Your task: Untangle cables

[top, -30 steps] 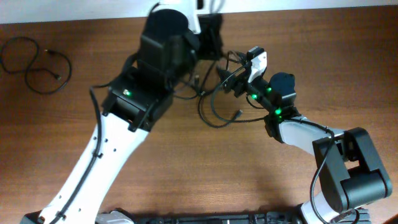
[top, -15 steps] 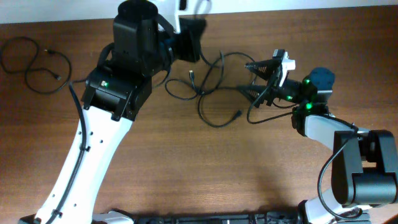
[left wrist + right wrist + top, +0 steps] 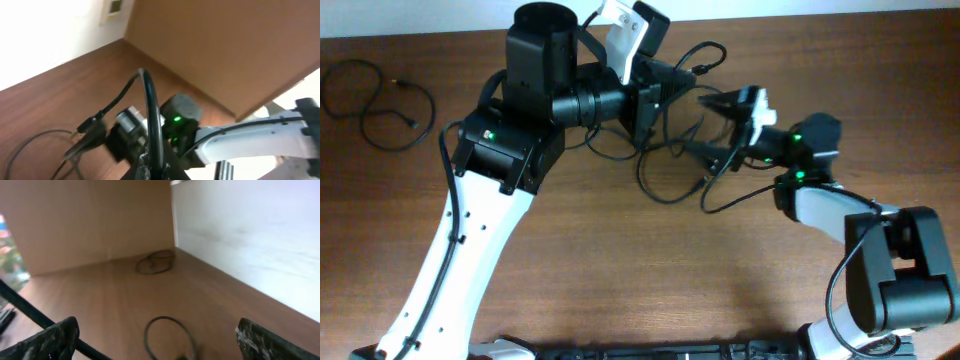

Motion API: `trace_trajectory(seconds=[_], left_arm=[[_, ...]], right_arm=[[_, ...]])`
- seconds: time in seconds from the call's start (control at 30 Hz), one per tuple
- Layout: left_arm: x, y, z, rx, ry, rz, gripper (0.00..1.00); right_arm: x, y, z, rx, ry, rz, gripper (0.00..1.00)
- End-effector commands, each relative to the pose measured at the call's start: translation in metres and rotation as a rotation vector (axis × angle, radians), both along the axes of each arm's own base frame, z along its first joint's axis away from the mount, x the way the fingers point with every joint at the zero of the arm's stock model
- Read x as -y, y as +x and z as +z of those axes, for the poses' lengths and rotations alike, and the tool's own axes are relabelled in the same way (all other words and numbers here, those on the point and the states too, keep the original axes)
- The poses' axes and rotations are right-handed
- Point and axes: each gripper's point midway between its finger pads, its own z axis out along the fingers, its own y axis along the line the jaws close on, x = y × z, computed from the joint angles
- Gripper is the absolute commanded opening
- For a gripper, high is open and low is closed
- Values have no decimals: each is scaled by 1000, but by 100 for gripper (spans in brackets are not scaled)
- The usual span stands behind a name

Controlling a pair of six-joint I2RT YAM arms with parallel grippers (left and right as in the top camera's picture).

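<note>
Thin black cables (image 3: 665,165) lie tangled on the wooden table between the two arms. My left gripper (image 3: 658,88) is shut on one strand, which arcs up and right to a plug (image 3: 704,56). In the left wrist view that cable (image 3: 150,107) rises from the shut left gripper (image 3: 152,170) and bends left to a plug (image 3: 89,125). Just right of the tangle my right gripper (image 3: 718,125) points left, wide open and holding nothing. Between the spread fingers of the right gripper (image 3: 162,347) a cable loop (image 3: 167,330) lies on the table.
A separate coiled black cable (image 3: 378,100) lies at the table's far left and shows as a distant coil (image 3: 156,262) in the right wrist view. The white back wall (image 3: 840,6) runs just behind both grippers. The left arm (image 3: 510,150) reaches diagonally over the table's left half.
The left gripper has turned and swung toward me, lifting its cable strand into a high arc. The right gripper has moved a little toward me, still open.
</note>
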Motion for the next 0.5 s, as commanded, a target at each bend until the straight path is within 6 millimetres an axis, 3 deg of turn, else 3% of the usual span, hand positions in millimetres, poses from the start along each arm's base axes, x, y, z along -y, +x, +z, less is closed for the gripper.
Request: trace_trajectory(seconds=[0.0,0.17,0.37,0.47], left_arm=[[0,-19,20,48,-41,-78,2],[-15,-4,26,65,-58,-24,0],[-19,2,34,81,-80,-2,2],[-25,9,33,82,-73,33,2]], right_arm=[[-17,-7,-7,32,-31,47,99],[-22,-21,-19,-51,-40,138,99],[-30,-29,-19,-50,-40,179,97],[-31,-43,-19,-49,-40,260,95]])
